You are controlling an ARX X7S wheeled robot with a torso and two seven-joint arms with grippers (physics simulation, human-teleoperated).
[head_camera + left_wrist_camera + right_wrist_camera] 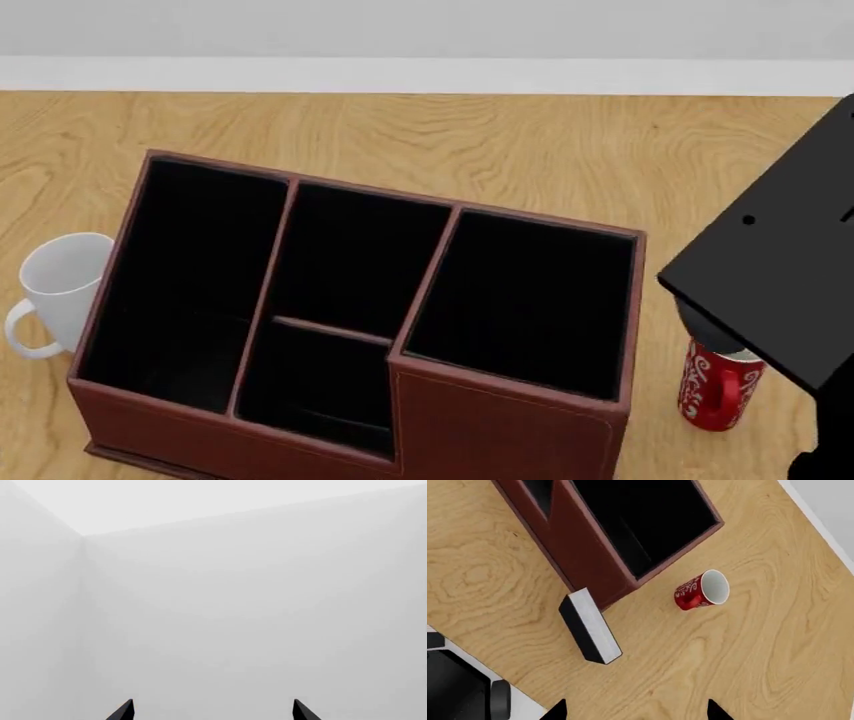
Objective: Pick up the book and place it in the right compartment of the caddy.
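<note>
The reddish-brown caddy (501, 425) stands on the wooden table, its black interior empty. Its right compartment (527, 300) is the square section with the tallest walls. It also shows in the right wrist view (640, 515). The black book (590, 626) with white page edges rests on the table by the caddy's tall corner. It is hidden in the head view. My right gripper (637, 711) is open and empty, high above the table, apart from the book. My left gripper (213, 711) is open and empty, facing a bare white wall.
A red mug (717, 385) stands right of the caddy and also shows in the right wrist view (702, 590). A white mug (64, 290) stands at the caddy's left. A black part of my right arm (774, 270) hangs over the table's right side.
</note>
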